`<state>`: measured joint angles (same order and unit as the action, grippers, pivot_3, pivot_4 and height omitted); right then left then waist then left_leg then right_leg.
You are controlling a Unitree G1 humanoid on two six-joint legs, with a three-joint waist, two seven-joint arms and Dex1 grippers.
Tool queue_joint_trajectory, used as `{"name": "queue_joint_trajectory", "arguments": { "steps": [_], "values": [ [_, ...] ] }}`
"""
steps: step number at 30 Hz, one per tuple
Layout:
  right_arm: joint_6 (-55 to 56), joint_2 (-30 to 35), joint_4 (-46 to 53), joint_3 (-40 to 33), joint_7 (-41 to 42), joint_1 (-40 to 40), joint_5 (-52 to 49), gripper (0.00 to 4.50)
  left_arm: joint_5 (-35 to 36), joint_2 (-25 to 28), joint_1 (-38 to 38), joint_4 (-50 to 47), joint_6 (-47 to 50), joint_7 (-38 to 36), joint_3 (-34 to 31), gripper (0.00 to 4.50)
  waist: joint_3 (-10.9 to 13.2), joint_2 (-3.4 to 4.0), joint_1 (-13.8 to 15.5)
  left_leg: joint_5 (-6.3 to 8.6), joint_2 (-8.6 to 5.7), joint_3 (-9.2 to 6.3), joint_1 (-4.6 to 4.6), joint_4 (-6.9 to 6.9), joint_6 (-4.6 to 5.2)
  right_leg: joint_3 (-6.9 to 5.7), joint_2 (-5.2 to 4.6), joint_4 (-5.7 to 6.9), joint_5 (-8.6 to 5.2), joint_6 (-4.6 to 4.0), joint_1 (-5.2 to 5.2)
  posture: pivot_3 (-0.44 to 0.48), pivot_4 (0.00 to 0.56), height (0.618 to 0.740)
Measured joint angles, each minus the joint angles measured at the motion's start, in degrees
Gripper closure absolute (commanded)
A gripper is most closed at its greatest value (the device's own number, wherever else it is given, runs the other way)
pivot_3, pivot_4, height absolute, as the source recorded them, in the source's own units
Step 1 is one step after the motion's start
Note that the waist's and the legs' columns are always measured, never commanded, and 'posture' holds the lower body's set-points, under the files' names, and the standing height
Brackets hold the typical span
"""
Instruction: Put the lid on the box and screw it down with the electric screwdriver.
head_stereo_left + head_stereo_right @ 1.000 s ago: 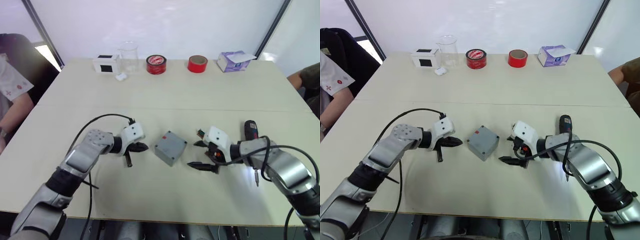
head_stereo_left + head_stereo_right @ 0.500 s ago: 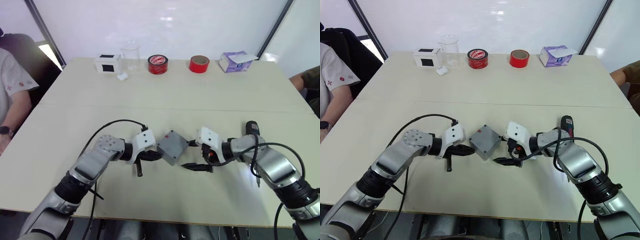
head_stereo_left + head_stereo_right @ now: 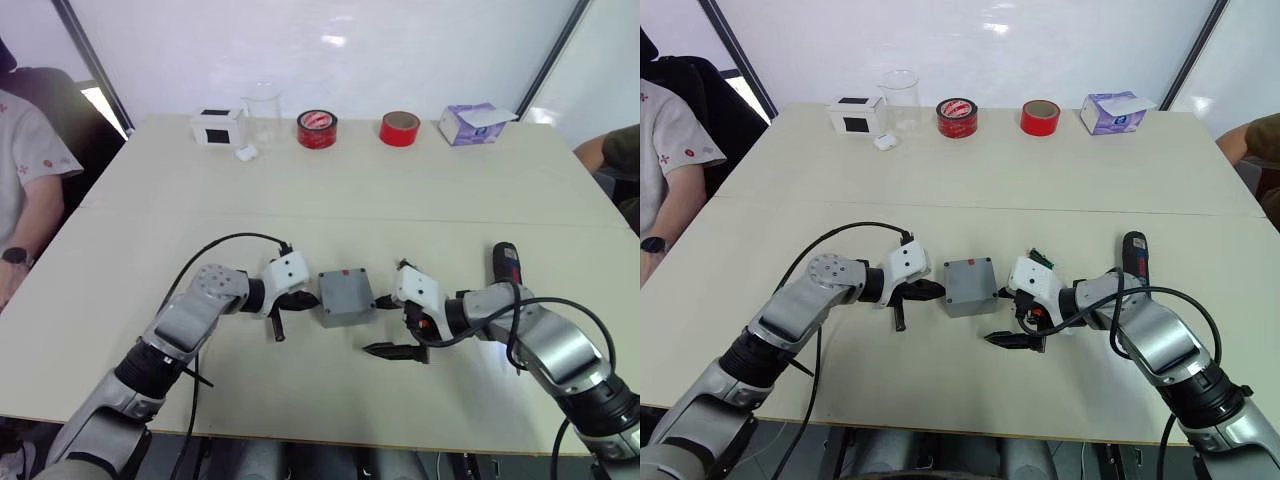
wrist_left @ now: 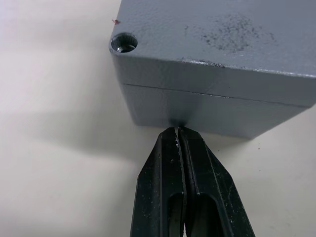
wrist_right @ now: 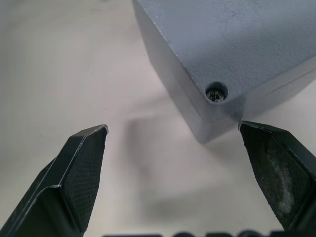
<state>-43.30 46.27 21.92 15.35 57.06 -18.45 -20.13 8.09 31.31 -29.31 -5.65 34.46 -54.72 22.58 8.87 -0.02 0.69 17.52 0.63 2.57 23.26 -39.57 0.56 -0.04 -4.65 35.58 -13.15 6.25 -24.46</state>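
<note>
The black electric screwdriver (image 3: 504, 262) lies right of the wide-open right gripper (image 3: 392, 324); the closed left gripper (image 4: 178, 132) presses the lidded grey metal box (image 3: 345, 294).

A pale beige table (image 3: 330, 190) is carrying everything. Near its middle a grey box (image 3: 345, 296) is sitting with its lid (image 3: 343, 284) on, and a black electric screwdriver (image 3: 504, 262) is lying to the right of it. Along the far edge a white box (image 3: 216, 127), a clear beaker (image 3: 261, 109), two red tape rolls (image 3: 316, 128) (image 3: 399, 127) and a purple tissue box (image 3: 470, 122) are standing in a row.
</note>
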Motion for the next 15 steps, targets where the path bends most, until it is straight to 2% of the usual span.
{"name": "queue_joint_trajectory", "arguments": {
  "steps": [15],
  "values": [
    [-2.8, -0.3, 0.9, -0.1, -0.5, 0.1, -1.5, 0.05, -0.8, -1.0, -0.2, 1.0, -1.2, 0.7, -0.6, 4.5, 0.0, 0.0, 0.0, 0.01, 0.0, -0.03, 0.02, -0.24, 0.02, 0.0, 0.0, 0.24, -0.01, -0.01, 0.0, 0.0, 0.15, 0.74]
  ]
}}
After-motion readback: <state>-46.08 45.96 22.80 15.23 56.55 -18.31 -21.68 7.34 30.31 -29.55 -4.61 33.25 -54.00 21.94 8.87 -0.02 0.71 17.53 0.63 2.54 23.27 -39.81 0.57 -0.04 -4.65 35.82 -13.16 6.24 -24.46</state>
